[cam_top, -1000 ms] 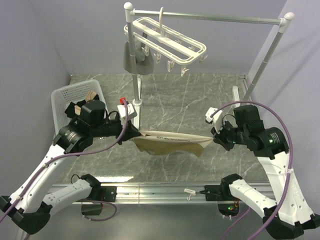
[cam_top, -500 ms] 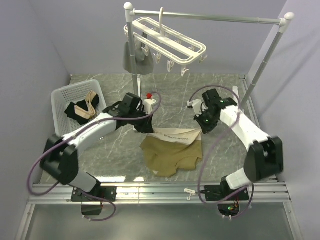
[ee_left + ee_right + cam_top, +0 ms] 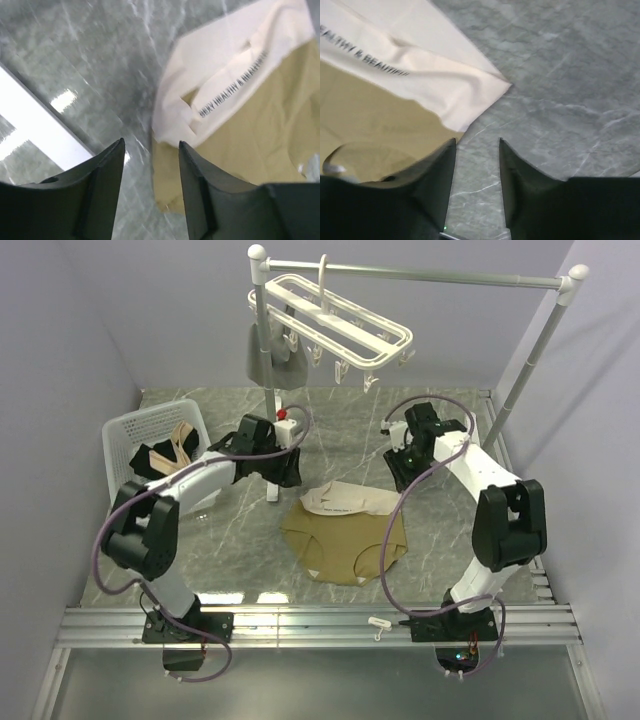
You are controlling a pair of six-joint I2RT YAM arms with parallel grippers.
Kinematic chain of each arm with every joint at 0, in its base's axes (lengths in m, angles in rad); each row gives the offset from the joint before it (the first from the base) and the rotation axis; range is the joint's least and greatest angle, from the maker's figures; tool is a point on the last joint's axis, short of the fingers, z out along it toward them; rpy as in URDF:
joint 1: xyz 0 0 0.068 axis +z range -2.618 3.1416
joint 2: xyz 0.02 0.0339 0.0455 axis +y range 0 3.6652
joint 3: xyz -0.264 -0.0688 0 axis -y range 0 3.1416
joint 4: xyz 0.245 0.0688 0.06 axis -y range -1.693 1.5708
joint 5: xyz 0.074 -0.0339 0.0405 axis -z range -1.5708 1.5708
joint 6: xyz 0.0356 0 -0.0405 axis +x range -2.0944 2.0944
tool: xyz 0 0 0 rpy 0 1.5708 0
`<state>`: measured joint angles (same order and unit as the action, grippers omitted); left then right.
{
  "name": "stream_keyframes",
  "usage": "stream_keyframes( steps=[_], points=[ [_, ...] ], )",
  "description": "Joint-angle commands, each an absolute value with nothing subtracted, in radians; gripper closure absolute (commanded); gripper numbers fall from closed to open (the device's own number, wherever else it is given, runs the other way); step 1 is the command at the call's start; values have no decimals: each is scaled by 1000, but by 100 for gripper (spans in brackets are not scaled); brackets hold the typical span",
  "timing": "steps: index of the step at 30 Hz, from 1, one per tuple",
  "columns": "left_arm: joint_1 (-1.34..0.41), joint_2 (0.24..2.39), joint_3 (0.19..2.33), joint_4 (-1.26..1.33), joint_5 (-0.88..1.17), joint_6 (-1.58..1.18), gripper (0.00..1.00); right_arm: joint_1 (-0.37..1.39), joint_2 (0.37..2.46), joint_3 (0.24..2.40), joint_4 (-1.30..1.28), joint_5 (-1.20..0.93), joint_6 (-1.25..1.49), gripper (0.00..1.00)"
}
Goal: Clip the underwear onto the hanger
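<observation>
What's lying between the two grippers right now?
Bare table between left gripper and right gripper, per the top view; the underwear lies just nearer.

In the left wrist view the underwear ran off the right edge of the frame, its waistband print blurred. In the right wrist view the left edge cut both. From above, the hanger clips were too small to tell apart.

A white basket sits at the left of the grey marble tabletop, holding black and beige cloth pieces. A grey garment hangs by the left post of the silver rail stand.
</observation>
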<state>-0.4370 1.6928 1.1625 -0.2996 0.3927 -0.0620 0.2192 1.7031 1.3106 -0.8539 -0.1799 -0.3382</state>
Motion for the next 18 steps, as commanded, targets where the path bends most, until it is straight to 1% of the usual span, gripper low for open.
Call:
stream_keyframes(
  steps=[1, 3, 6, 10, 14, 17, 18],
  points=[
    [-462, 1575, 1085, -250, 486, -38, 52, 238, 1632, 1269, -882, -291, -307, 60],
    [-491, 1592, 1095, -280, 473, -12, 57, 256, 1650, 1247, -885, -328, -287, 66],
    [-546, 1658, 1162, -354, 442, 43, 57, 273, 1698, 1223, -891, -397, -267, 70],
    [-591, 1772, 1259, -402, 431, 34, 60, 291, 1770, 1218, -905, -437, -258, 71],
    [-588, 1896, 1345, -400, 402, -27, 62, 299, 1833, 1210, -893, -399, -239, 71],
    [-571, 1971, 1411, -396, 393, -37, 62, 302, 1861, 1207, -882, -365, -233, 66],
    [-565, 1991, 1431, -399, 390, -38, 63, 304, 1868, 1206, -882, -357, -233, 62]
  ],
)
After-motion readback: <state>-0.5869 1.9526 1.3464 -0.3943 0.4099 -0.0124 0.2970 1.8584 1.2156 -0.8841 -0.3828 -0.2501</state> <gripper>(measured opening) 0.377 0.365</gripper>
